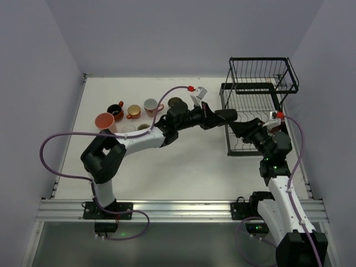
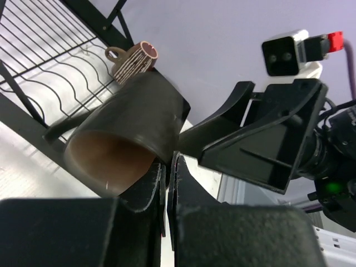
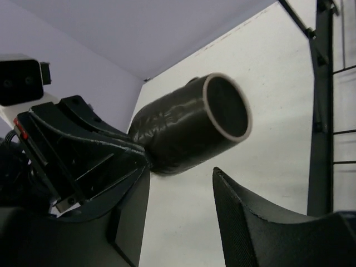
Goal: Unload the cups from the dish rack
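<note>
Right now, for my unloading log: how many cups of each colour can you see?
Salmon cup: 1
Orange cup: 1
Grey cup: 1
Olive cup: 1
Cream cup: 1
Black: 2, the black mug and the dark cup held in mid-air
Striped brown cup, on the dish rack: 1
Half-hidden cup, colour unclear: 1
Total: 9

Top cam's fixed high behind the arm bases, looking down on the whole counter (image 1: 183, 167) and dish rack (image 1: 260, 83). Wrist cams sit tight behind the left tool (image 2: 168, 169) and right tool (image 3: 181, 169), facing each other; both share the dark cup (image 2: 130, 128) and rack wire close up.
</note>
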Controlling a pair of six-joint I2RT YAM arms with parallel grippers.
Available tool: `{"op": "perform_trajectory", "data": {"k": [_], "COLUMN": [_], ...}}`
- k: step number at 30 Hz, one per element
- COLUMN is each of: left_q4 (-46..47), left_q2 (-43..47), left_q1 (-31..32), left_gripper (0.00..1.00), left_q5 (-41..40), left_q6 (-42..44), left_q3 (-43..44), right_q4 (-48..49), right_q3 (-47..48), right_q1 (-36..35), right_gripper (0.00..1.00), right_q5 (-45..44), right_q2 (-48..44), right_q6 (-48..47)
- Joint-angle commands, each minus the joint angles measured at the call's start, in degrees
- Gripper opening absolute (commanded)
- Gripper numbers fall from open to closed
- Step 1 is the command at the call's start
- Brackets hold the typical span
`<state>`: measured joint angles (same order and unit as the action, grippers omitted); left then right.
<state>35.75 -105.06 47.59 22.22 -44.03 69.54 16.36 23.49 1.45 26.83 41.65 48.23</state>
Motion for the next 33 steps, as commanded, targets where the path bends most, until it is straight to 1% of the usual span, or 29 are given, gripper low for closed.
{"op": "perform_trajectory", "data": {"k": [1,2,4,5,6,7,8,10,12,13,15,16,18,19,21,22,23,25,27,28,30,33], "left_q4": [5.0,4.8,3.8,0.8,-1.6,-7.8,-10.6,-15.7,-22.0,-30.5,-39.0,-47.4,-56.4,-63.4,-68.1,-71.8,-73.0,-74.5,-75.3,-75.6,-76.1,-79.1], "left_q2": [4.0,5.4,7.0,9.1,10.3,11.6,14.5,17.3,20.4,21.2,24.0,24.6,24.1,23.5,20.9,19.7,17.5,15.6,11.6,11.6,8.1,3.0], "left_q1": [0.7,0.4,0.0,-0.3,-0.5,-0.6,-0.8,-1.0,-1.2,-1.1,-1.2,-1.2,-1.4,-1.5,-1.8,-2.1,-2.3,-2.9,-5.2,-5.2,-7.1,-7.5], "left_gripper": [0.00,0.00,0.00,0.00,0.00,0.00,0.00,0.00,0.00,0.00,0.00,0.00,0.00,0.00,0.00,0.00,0.00,0.00,0.00,0.00,0.00,0.00], "left_q5": [-1.4,-1.8,-2.9,-3.6,-4.4,-7.4,-9.3,-12.4,-14.6,-18.3,-22.1,-27.6,-32.0,-35.4,-36.9,-38.5,-39.4,-40.8,-39.0,-38.3,-37.1,-38.1], "left_q6": [1.7,2.0,3.2,3.9,5.0,7.5,9.0,11.7,13.9,16.7,19.4,22.1,24.5,26.0,28.0,28.1,28.5,29.9,31.2,31.5,32.8,34.1], "left_q3": [-1.0,-1.6,-3.4,-4.0,-4.4,-5.1,-5.5,-7.6,-7.3,-5.9,-5.3,-4.7,-1.2,-0.1,1.8,2.4,3.1,4.5,6.6,7.3,8.7,12.4], "right_q4": [5.7,6.1,6.2,5.9,4.5,3.5,2.5,1.3,0.6,0.0,-2.6,-3.3,-4.4,-4.5,-4.0,-3.8,-3.7,-3.8,-4.5,-4.6,-4.7,-4.4], "right_q3": [-1.2,-1.3,-1.6,-1.5,-1.3,-0.6,-0.4,-0.5,-0.5,-0.1,0.3,0.3,0.0,-0.1,-0.5,-0.6,-0.7,-1.1,-1.4,-1.5,-2.0,-2.8], "right_q1": [-0.8,-0.8,-1.0,-1.0,-1.0,-1.0,-1.0,-0.9,-1.0,-1.0,-1.0,-1.0,-1.0,-1.0,-1.0,-1.0,-1.0,-2.7,-3.0,-3.1,-3.5,-3.8], "right_gripper": [0.34,0.35,0.54,0.64,0.78,0.82,0.82,0.82,0.82,0.82,0.83,0.83,0.83,0.83,0.83,0.83,0.83,0.83,0.83,0.83,0.83,0.83], "right_q5": [6.3,6.7,7.3,7.4,7.4,7.4,7.2,6.3,6.7,6.8,6.4,6.0,5.1,5.1,5.4,5.6,5.6,5.3,5.2,5.2,5.0,4.9], "right_q2": [1.4,1.7,1.6,1.1,0.7,0.1,-1.2,-2.4,-3.8,-4.1,-5.1,-5.3,-5.9,-5.8,-5.4,-5.3,-5.3,-5.4,-5.6,-5.6,-5.7,-5.8], "right_q6": [3.8,4.2,4.5,4.3,3.4,2.8,2.1,1.4,1.1,0.7,-1.3,-1.8,-2.8,-2.9,-2.9,-2.8,-2.8,-3.3,-3.8,-4.0,-4.2,-4.5]}}
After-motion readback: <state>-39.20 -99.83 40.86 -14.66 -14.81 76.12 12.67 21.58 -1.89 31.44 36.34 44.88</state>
